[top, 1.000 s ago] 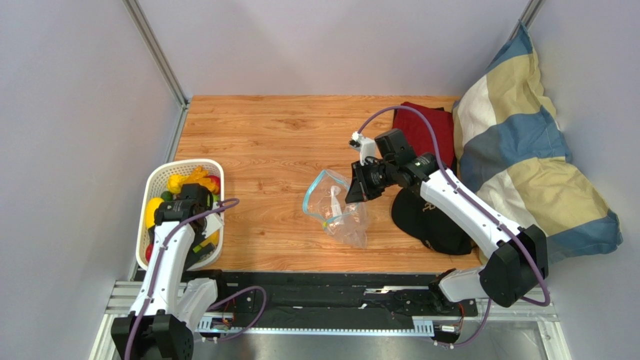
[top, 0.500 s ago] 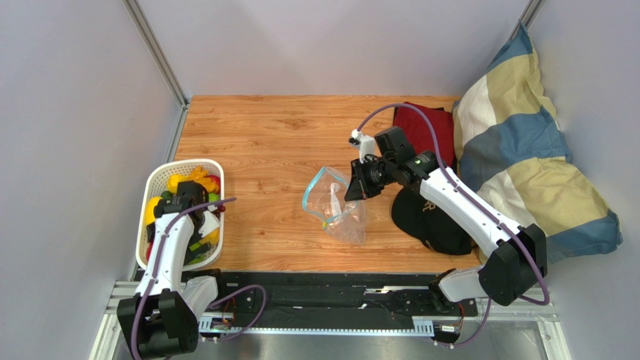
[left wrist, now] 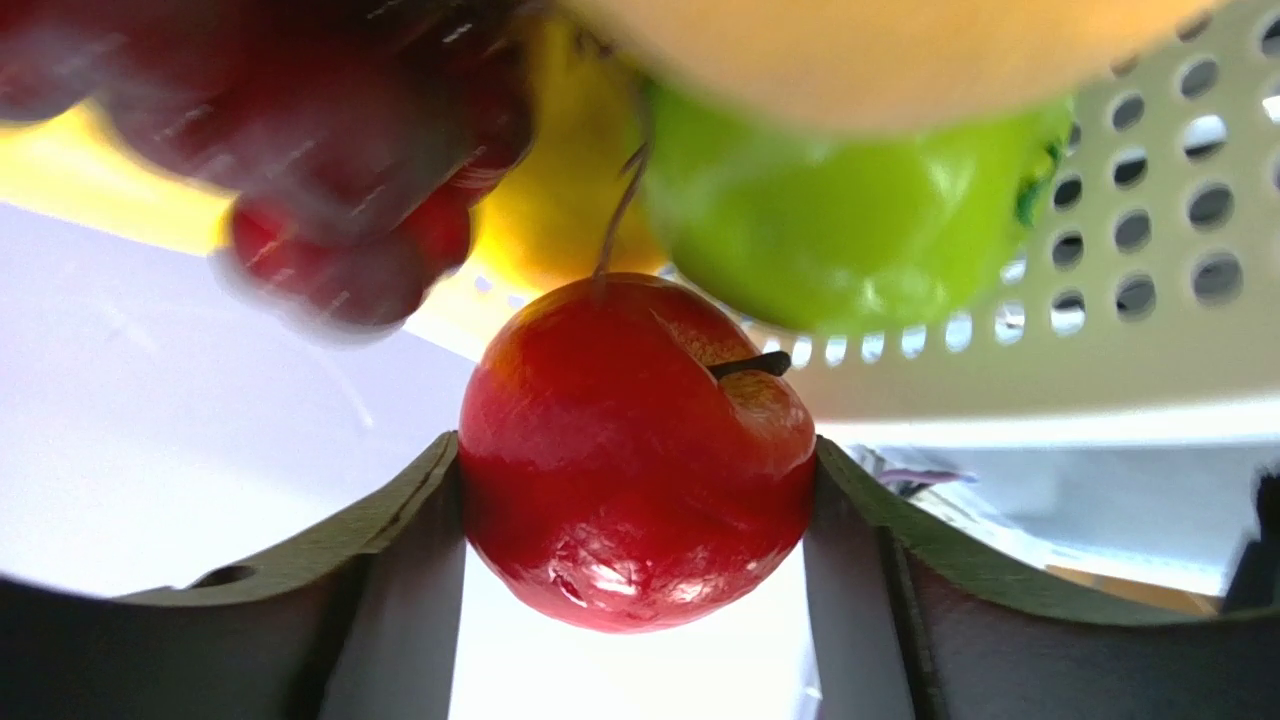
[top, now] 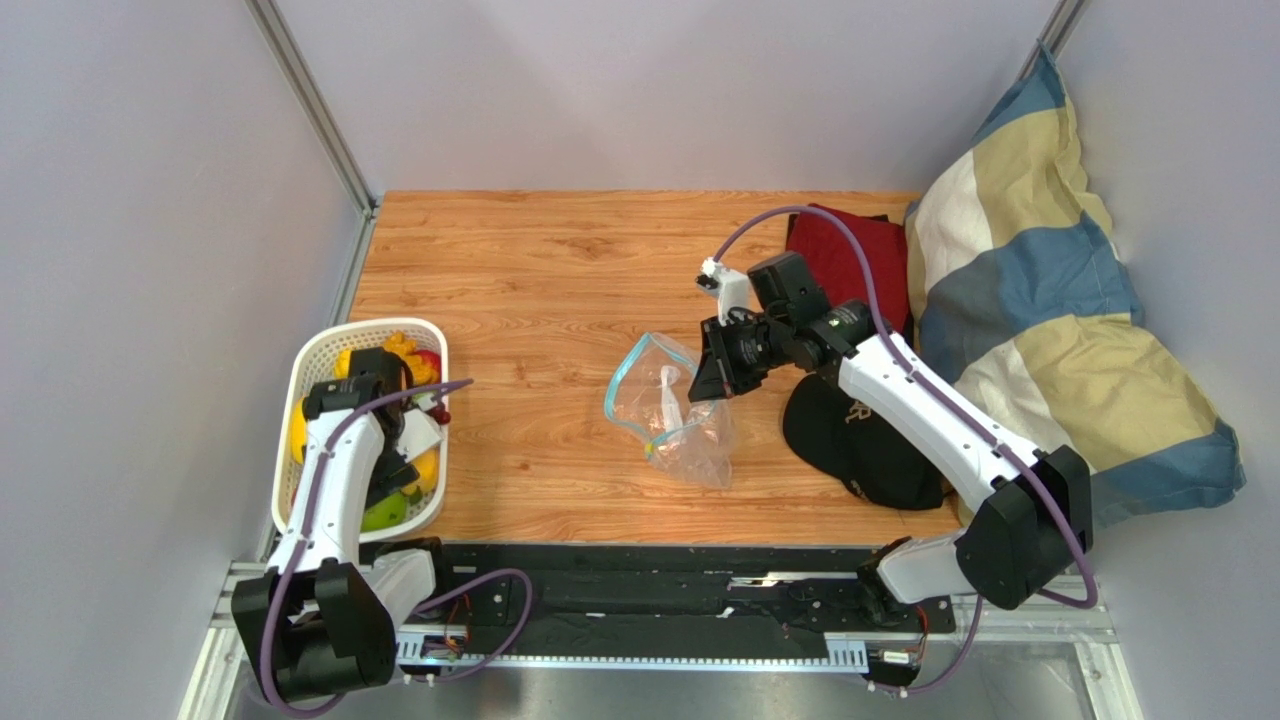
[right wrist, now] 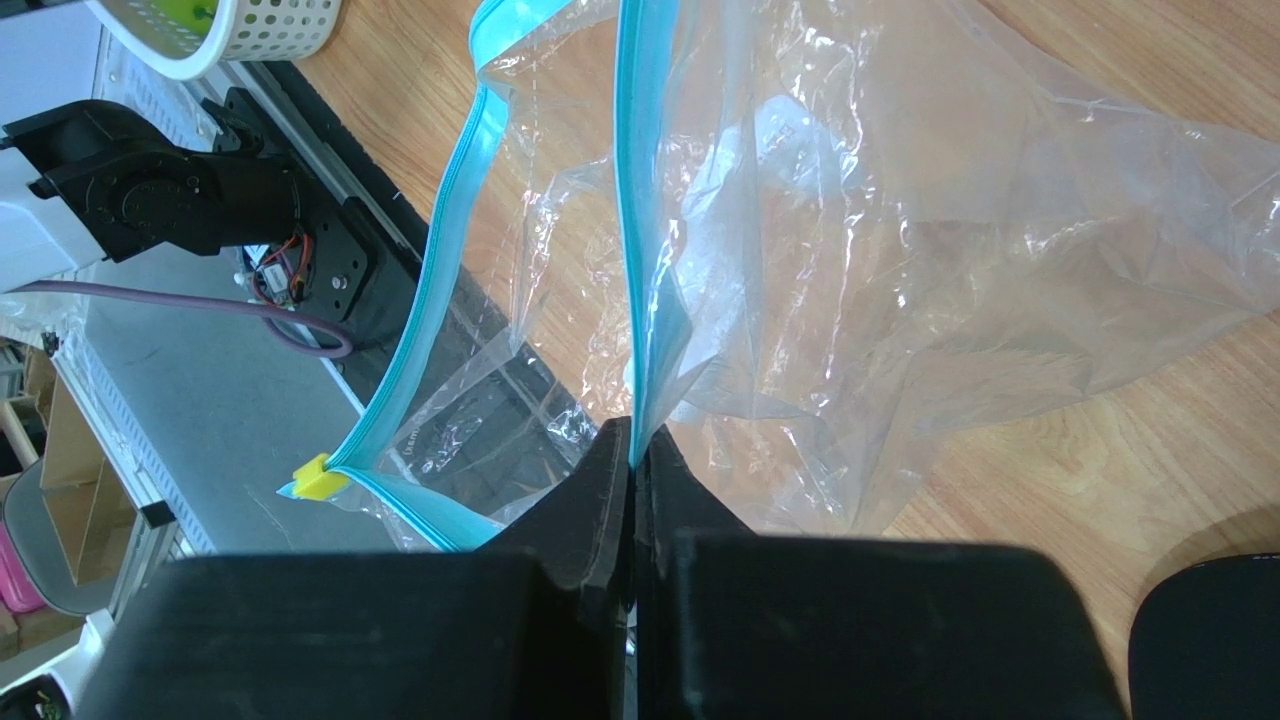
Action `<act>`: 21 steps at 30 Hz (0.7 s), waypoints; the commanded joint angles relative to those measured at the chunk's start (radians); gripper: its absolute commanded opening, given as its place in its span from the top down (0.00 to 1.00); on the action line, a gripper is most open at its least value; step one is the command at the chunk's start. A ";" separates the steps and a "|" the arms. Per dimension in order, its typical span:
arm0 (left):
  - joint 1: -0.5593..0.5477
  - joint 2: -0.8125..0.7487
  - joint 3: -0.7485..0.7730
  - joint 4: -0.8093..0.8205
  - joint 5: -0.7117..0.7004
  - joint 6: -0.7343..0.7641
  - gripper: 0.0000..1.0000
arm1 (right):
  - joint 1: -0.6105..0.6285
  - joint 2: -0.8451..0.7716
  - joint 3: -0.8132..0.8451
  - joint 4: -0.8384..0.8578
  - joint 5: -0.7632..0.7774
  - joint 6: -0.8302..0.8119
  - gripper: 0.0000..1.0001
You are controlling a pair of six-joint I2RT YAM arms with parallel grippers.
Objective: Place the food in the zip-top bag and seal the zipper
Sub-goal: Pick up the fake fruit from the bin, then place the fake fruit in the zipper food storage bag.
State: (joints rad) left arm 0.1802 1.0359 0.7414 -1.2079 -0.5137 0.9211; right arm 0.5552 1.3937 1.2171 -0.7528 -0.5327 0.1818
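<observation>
The white basket [top: 308,360] at the left holds the food. My left gripper [top: 394,447] is down inside it, its jaws pressed on both sides of a glossy red apple [left wrist: 631,450]. Behind that apple lie a green apple [left wrist: 842,195], dark red grapes [left wrist: 331,165], a yellow piece [left wrist: 556,210] and an orange fruit [left wrist: 872,45]. The clear zip-top bag [top: 676,420] lies mid-table with its mouth open. My right gripper [top: 703,383] is shut on one side of the light blue zipper [right wrist: 639,225] and holds it up. The yellow slider [right wrist: 316,477] sits at the zipper's end.
A black cap [top: 857,443] lies right of the bag, with a dark red cloth [top: 849,248] behind it. A blue and cream pillow [top: 1052,315] fills the right side. Grey walls close in the left and back. The basket's perforated wall [left wrist: 1142,300] is close by the left fingers.
My left gripper has shifted a little left and farther back inside the basket. The right arm and the bag have stayed almost still.
</observation>
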 commanded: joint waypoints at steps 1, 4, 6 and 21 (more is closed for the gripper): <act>0.007 -0.010 0.157 -0.134 0.063 -0.028 0.39 | 0.002 0.010 0.051 0.015 -0.013 -0.015 1.00; 0.005 -0.007 0.280 -0.212 0.122 -0.039 0.40 | 0.002 0.011 0.064 0.018 -0.024 -0.015 1.00; -0.001 0.019 0.387 -0.251 0.165 -0.059 0.41 | 0.003 0.011 0.068 0.024 -0.049 -0.005 1.00; -0.264 0.156 1.060 -0.182 1.184 -0.562 0.50 | 0.018 0.140 0.140 0.253 -0.315 0.274 1.00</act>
State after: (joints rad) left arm -0.0029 1.2480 1.7809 -1.3239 0.3058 0.5758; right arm 0.5564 1.5059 1.3121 -0.6193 -0.7425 0.3458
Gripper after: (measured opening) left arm 0.786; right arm 0.011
